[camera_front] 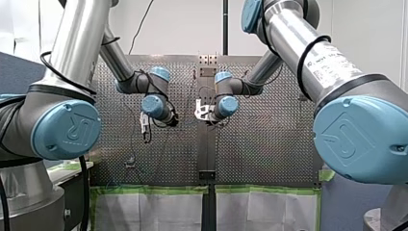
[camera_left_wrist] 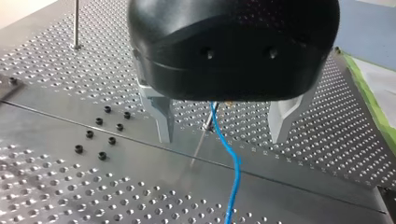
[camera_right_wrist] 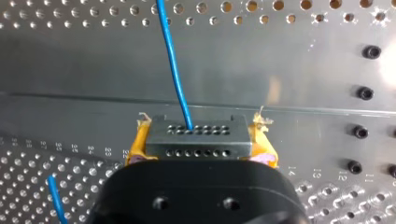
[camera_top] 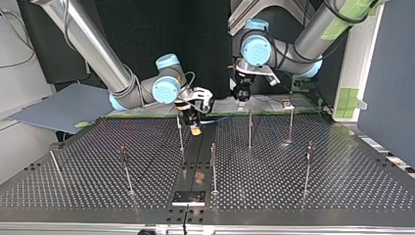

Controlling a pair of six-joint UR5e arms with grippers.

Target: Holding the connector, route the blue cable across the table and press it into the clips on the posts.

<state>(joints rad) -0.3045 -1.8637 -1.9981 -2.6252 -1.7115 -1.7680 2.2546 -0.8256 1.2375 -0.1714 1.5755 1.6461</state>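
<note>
Thin posts point(camera_top: 250, 129) stood about the perforated table point(camera_top: 342, 186); one post point(camera_left_wrist: 201, 140) rose between my left gripper's point(camera_left_wrist: 222, 134) spread fingers, beside the blue cable point(camera_left_wrist: 232, 161). My right gripper point(camera_right_wrist: 200, 140) pinched the connector point(camera_right_wrist: 197, 133), cable running ahead.

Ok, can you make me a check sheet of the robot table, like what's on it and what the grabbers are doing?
Surface: perforated metal table, smooth strip down the middle with black bolt heads.
Job's things: grey connector with the blue cable coming out of it; thin posts standing upright.
Clutter: nothing seen.
Grippers: my right gripper shut on the connector, yellow pads either side; my left gripper open, the cable running between its metal fingers, touching neither.
Cables: black cable hanging beside my left arm's base.
Surroundings: green tape along the table edge; blue-grey board at the top view's left.
</note>
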